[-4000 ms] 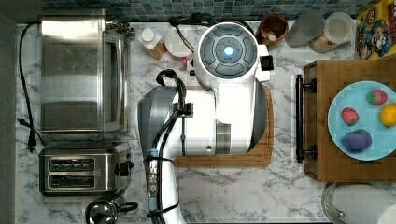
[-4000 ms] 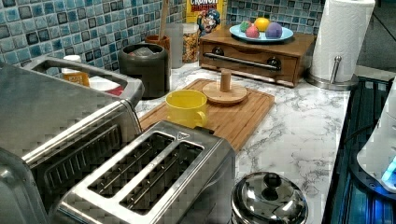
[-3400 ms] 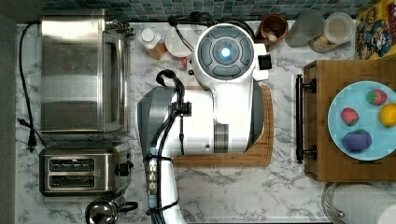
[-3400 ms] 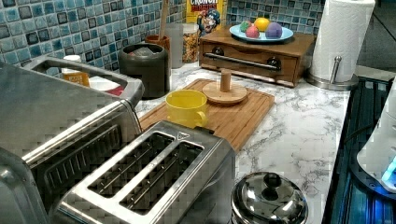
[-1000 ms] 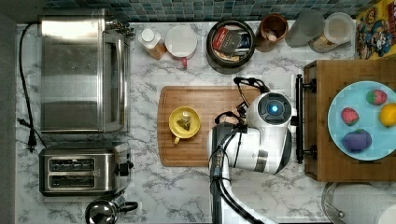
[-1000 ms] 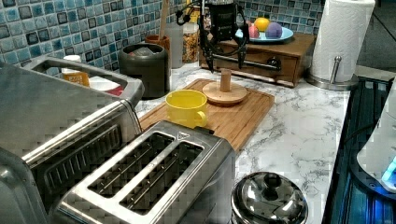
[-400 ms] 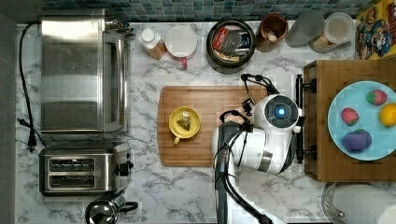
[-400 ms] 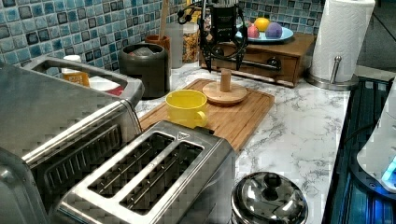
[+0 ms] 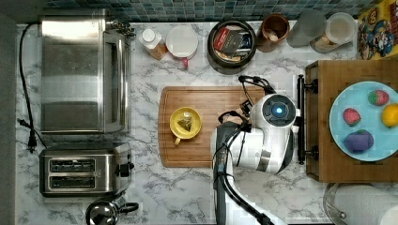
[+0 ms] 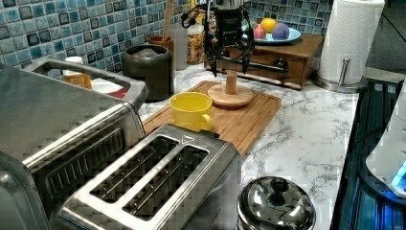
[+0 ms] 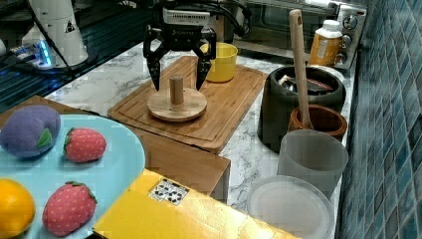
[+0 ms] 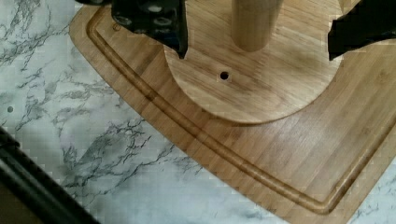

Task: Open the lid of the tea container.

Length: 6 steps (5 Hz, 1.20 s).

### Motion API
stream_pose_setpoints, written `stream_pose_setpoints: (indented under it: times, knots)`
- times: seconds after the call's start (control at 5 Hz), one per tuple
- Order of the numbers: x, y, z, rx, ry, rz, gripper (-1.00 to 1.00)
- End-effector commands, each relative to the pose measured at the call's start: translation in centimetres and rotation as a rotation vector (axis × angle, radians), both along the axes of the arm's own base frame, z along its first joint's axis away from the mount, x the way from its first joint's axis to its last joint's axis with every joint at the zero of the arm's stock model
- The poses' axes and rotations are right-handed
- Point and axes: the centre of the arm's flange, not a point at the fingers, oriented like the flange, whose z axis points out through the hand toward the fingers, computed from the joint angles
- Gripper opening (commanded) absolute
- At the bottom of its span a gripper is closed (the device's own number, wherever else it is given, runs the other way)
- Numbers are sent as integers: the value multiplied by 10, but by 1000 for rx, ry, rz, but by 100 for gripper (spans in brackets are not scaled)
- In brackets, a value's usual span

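The tea container [image 9: 211,52], a round black tin with red and dark packets inside, stands uncovered at the back of the counter [image 10: 148,72] [image 11: 298,114]. Its round wooden lid [image 10: 232,99] [image 11: 176,108] [image 12: 261,93] with an upright knob lies flat on the cutting board [image 9: 197,154]. My gripper [image 10: 229,67] [image 11: 177,83] [image 12: 254,44] hangs open just above the lid, one finger on each side of the knob and neither touching it. In the top view my arm [image 9: 274,126] covers the lid.
A yellow cup [image 9: 186,123] [image 10: 190,111] with a tea bag sits on the board's other half. A brown jar with a wooden spoon [image 11: 318,119] stands beside the tin. Also around: a wooden box with a fruit plate [image 9: 363,122], a toaster oven [image 9: 82,72] and a toaster [image 9: 82,169].
My arm has left the middle of the top view and now stands over the lid at the board's right end. The lid has lain on the board throughout. Little movement in the last second.
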Motion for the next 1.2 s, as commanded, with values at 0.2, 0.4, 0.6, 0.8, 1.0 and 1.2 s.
stream_pose_setpoints:
  times: [0.2,0.4,0.6,0.8,1.0,1.2]
  knots:
    - [2,11,-14,5,10,-33,100]
    - [4,12,-17,-1,18,-37,100]
    - [3,17,-20,0,29,-35,100]
    - [5,23,-22,15,42,-29,100]
    - [3,27,-31,22,62,-22,100]
    - [3,29,-35,22,76,-25,100]
